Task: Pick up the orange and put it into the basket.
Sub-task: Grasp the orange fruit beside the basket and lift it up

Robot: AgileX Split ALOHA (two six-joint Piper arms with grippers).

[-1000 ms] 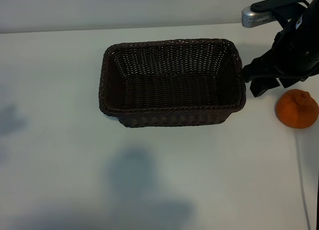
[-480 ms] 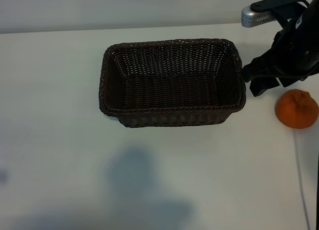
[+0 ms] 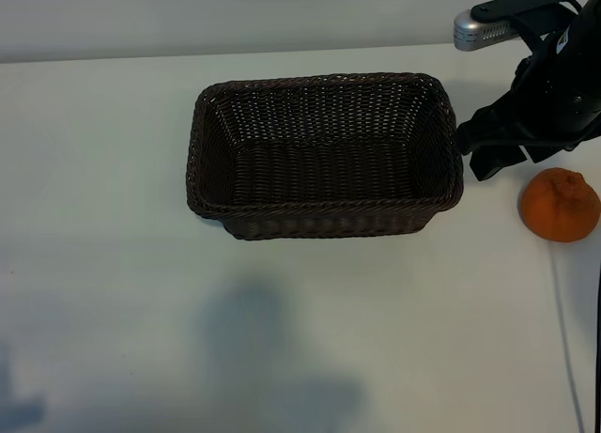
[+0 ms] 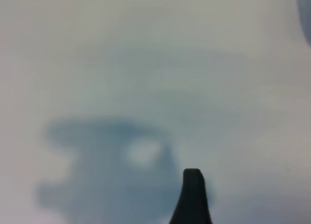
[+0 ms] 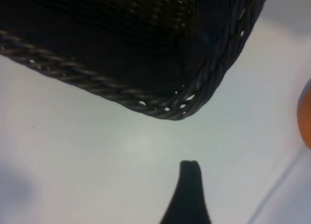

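Exterior view: right tool [image 3: 488,156] spread wide, empty, beside basket [image 3: 324,217].

The basket [image 3: 324,156] is dark brown wicker, woven in fine horizontal rows with a braided rim; the right wrist view shows the same twisted strands at its corner [image 5: 194,83]. The orange [image 3: 560,205] is bright orange, its peel dimpled, darker at the puckered top. The table [image 3: 103,170] is plain white with soft grey shadows. The right arm [image 3: 549,95] is black, carrying a silver-grey camera housing [image 3: 479,29]. Visible fingers [image 5: 187,195] are black.
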